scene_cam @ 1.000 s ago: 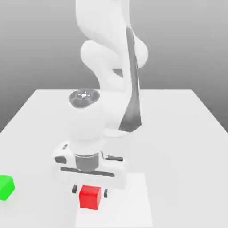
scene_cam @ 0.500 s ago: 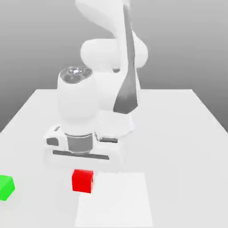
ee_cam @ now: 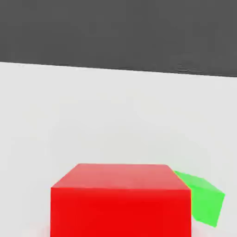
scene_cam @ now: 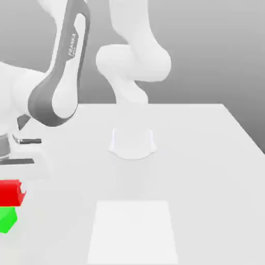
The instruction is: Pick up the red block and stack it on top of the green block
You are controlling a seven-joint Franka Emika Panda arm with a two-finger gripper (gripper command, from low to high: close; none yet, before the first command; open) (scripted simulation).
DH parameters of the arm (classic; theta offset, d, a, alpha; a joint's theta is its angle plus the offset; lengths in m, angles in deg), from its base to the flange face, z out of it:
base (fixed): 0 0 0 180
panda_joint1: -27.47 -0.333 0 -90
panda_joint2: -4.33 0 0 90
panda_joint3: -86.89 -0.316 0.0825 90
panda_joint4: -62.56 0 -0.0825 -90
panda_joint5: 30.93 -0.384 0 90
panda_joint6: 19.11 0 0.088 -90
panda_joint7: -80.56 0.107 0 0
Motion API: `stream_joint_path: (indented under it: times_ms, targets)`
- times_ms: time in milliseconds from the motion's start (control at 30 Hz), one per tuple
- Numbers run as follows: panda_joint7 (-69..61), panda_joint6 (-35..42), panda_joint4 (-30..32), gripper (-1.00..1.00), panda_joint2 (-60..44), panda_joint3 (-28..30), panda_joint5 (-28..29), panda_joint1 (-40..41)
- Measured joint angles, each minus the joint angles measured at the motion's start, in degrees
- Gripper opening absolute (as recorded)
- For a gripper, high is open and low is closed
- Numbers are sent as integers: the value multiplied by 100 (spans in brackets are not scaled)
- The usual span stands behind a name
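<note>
Nearest, at the exterior view's left edge, the green block point(scene_cam: 6, 219) sits on the white table point(scene_cam: 207, 171). The red block point(scene_cam: 10, 193) hangs near it, still off to one side and well above its top; the hand view puts the red cube in front with the green one poking out from behind one side. The gripper point(scene_cam: 6, 182) has its fingers clenched on the red block. Nearby lies a paler square patch point(scene_cam: 133, 230) on the tabletop. Farther back the Franka arm point(scene_cam: 64, 67) sweeps from its round base point(scene_cam: 132, 142).
</note>
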Motion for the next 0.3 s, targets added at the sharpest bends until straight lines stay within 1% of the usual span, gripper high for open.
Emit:
stream_joint_path:
  times_ms: [67, 133, 167, 300]
  targets:
    - [-321, -162, -81, -100, -254, -11, -129, 151]
    - [-508, -491, -120, -100, -632, -111, -309, 259]
    - [-583, -673, -135, 100, -831, -178, -400, 315]
    - [-583, -672, -135, 100, -831, -178, -400, 315]
